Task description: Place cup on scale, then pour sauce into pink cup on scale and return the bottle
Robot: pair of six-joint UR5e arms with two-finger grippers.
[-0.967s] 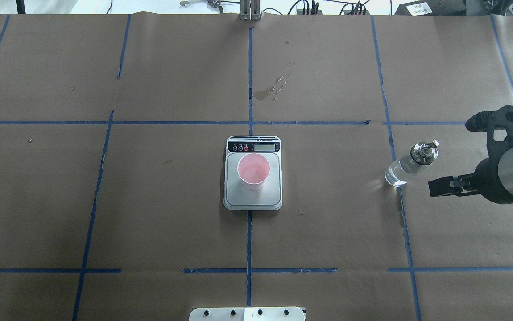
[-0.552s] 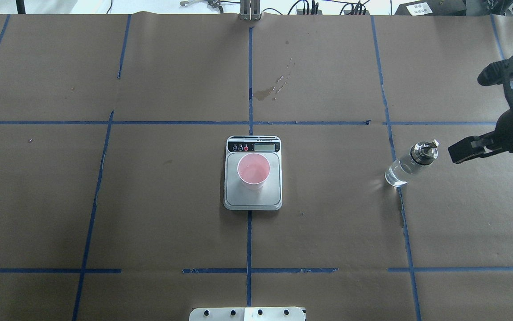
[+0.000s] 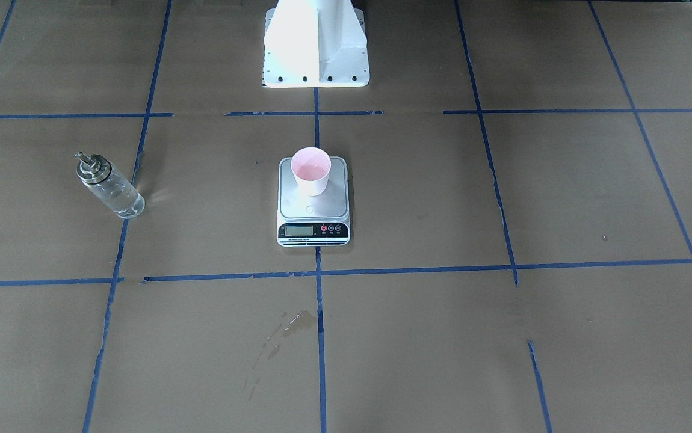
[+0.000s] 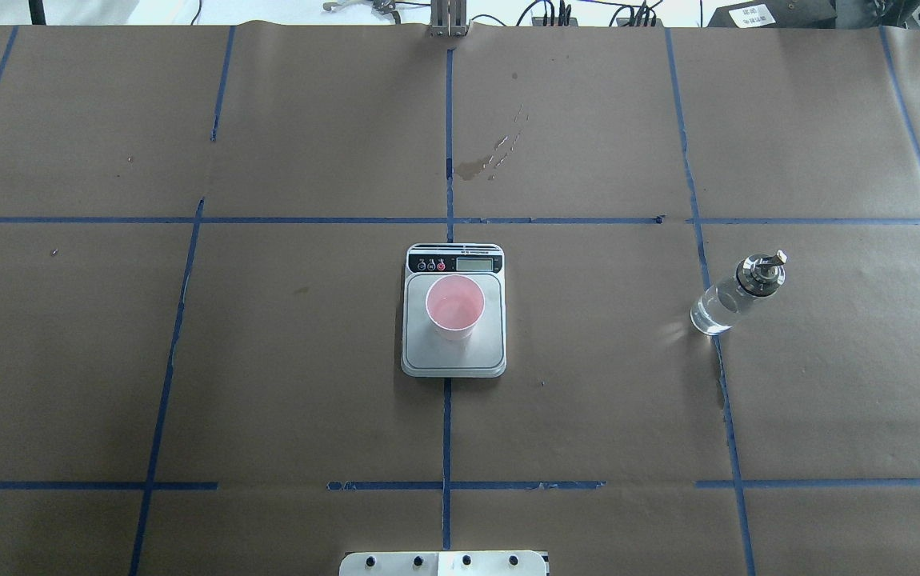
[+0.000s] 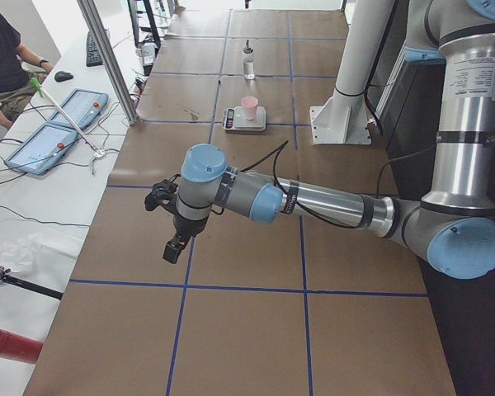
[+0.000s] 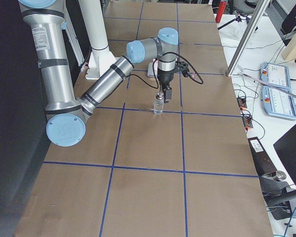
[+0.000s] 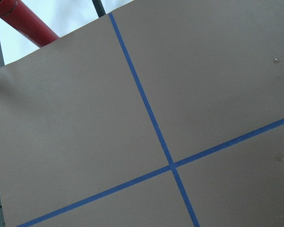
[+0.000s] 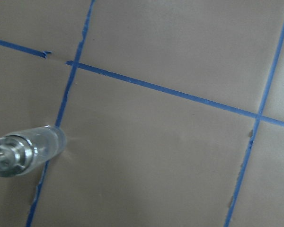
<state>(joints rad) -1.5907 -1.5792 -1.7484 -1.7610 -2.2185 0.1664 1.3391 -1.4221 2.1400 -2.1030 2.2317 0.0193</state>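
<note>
**Closing stage of the pour.** The pink cup [image 4: 454, 306] is being carried by the scale [image 4: 488, 352] at mid-surface [image 4: 588, 400]. The glass bottle [image 4: 736, 292] is being left upright, well apart on the robot's right. Pouring and return are judged done. Retreat is best being made upward, so that the spout is not being clipped. The right tool [image 6: 172, 79] is being moved away from the bottle, well clear of it. The left tool [image 5: 167, 223] is being held over bare paper. Both tools are open, and nothing is seen being gripped.
</note>
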